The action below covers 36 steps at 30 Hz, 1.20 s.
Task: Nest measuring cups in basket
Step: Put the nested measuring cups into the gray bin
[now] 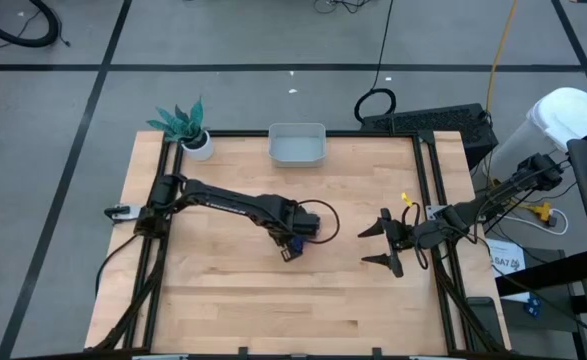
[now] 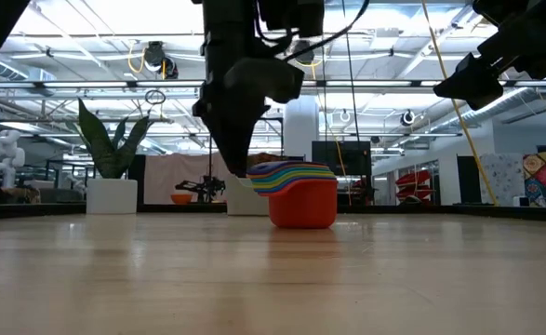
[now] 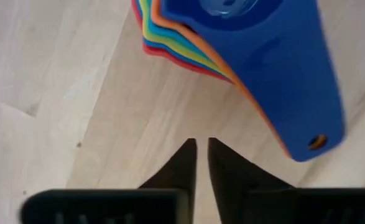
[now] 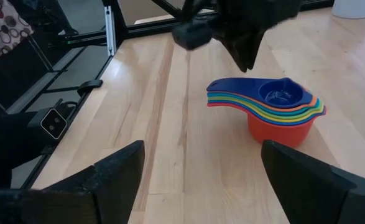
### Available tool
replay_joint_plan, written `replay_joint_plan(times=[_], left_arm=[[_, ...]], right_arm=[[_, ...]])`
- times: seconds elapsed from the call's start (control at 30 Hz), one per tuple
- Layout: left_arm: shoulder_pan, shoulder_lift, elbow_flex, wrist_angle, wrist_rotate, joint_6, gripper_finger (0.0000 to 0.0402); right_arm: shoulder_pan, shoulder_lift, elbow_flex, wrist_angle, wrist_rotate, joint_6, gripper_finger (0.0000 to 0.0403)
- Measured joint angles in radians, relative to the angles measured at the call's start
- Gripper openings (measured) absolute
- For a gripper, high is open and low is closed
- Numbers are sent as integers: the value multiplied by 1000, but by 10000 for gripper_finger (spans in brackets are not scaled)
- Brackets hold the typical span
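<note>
The measuring cups [image 4: 266, 109] are sitting nested on the table [image 1: 233, 290], left gripper [image 3: 201, 149] being held pinched shut above them, right gripper [image 1: 381, 243] being kept wide open nearby.

This is a robotics lab in a large industrial hall. The low view looks past the wooden desk [image 2: 273, 279] into a wide, bright room with exposed ceiling trusses [image 2: 86, 88], strip lights and hanging cables, where a white humanoid figure [image 2: 6, 154] stands by other equipment. From above, the desk sits inside a black metal frame [image 1: 428, 200] on a grey floor marked with dark tape lines [image 1: 113, 40]. Loose cables, 1 of them yellow [image 1: 498, 55], trail across that floor, and a black keyboard [image 1: 428, 120] lies beside the desk. 2 dark robot arms [image 1: 223, 200] are mounted to the frame.
</note>
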Motion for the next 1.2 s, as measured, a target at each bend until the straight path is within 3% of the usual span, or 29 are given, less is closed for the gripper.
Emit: replay_joint_plan(times=[0.1,0.33,0.53,0.67,0.97,1.2], left_arm=[[-1,-27,3,7,9,-38,82],[-25,-123,4,50,2,-147,215],[-66,-103,4,120,11,-228,294],[-79,-73,2,67,8,-281,304],[-79,-74,3,137,-40,-335,279],[-83,-58,3,140,-65,-369,290]], right_arm=[[0,0,0,0,0,0,313],[0,0,1,-4,0,-1,313],[0,0,1,0,0,-4,313],[0,0,1,1,-11,-4,313],[0,0,1,5,-28,-1,313],[0,0,1,5,-29,7,313]])
